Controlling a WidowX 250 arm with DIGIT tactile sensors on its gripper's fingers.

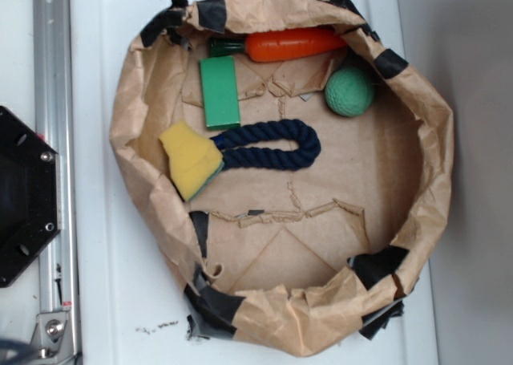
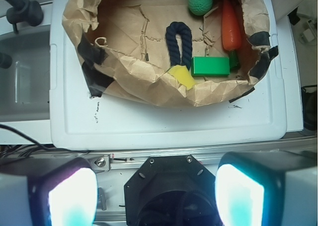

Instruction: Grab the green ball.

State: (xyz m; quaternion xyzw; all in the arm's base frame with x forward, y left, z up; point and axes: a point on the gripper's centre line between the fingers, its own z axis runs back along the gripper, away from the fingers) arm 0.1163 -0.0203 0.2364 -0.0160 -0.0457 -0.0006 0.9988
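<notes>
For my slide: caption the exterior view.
Green ball beside carrot toy in a brown paper nest, untouched.

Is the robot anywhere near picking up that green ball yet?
Not yet; nothing looks done. The green ball sits untouched inside the paper-lined bin, just below the tip of the orange carrot. In the wrist view the fingers stand apart with nothing between them, high above and well outside the bin. Left to do: travel over the ball, come down, and close around it.

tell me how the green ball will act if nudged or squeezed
The green ball is round, so it would probably roll, though the carrot and paper wall nearby may stop it. Its dimpled matte surface likely grips well.
</notes>
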